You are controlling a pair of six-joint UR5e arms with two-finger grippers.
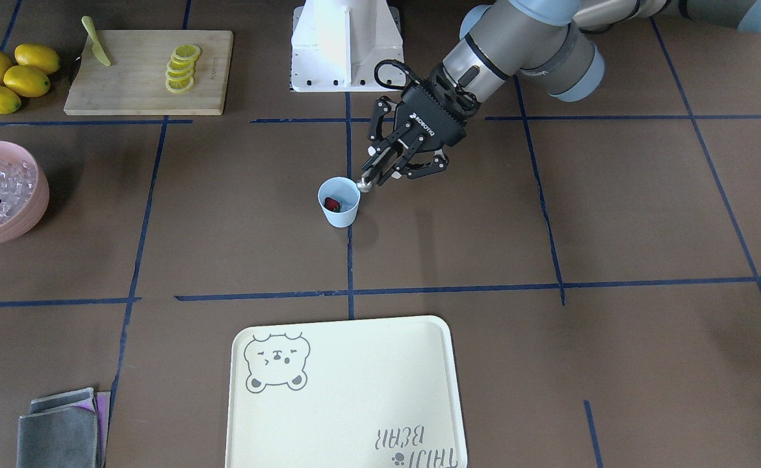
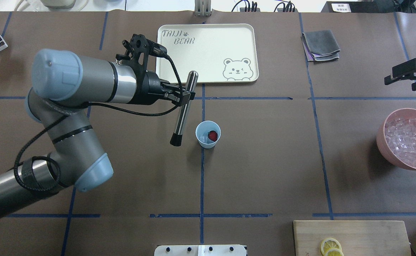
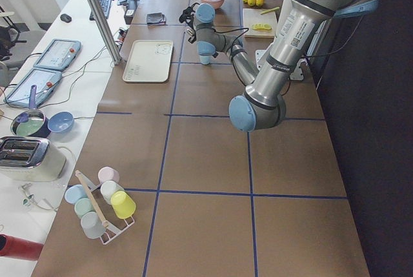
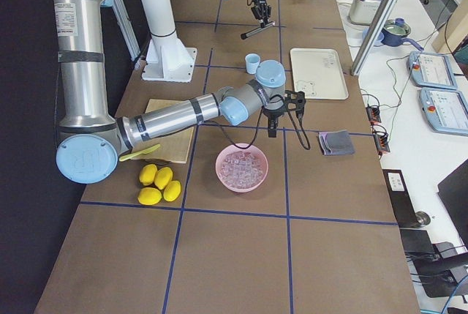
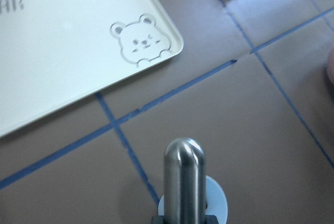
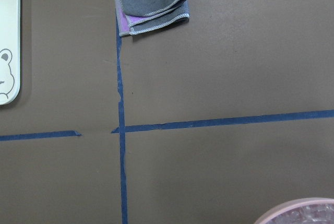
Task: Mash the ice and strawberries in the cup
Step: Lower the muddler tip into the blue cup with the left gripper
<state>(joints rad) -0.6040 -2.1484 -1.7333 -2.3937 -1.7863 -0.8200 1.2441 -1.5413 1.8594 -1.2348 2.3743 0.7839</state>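
Left gripper [image 2: 183,96] jaws are clenching a steel muddler [image 2: 181,115] mid-shaft, the rod tilting and its black tip hanging just beside the cup [image 2: 208,145], not yet inside; right gripper [image 2: 389,75] jaws are looking parted and empty, well apart near the pink bowl [image 2: 383,142]. The cup is standing upright mid-table [image 2: 264,170], holding the strawberry [image 2: 212,135] and pale ice [image 2: 203,137]. I'm reading this as the approach step: next I'm needing the tip over the mouth, the rod straighter, then a downward press without tipping the cup.
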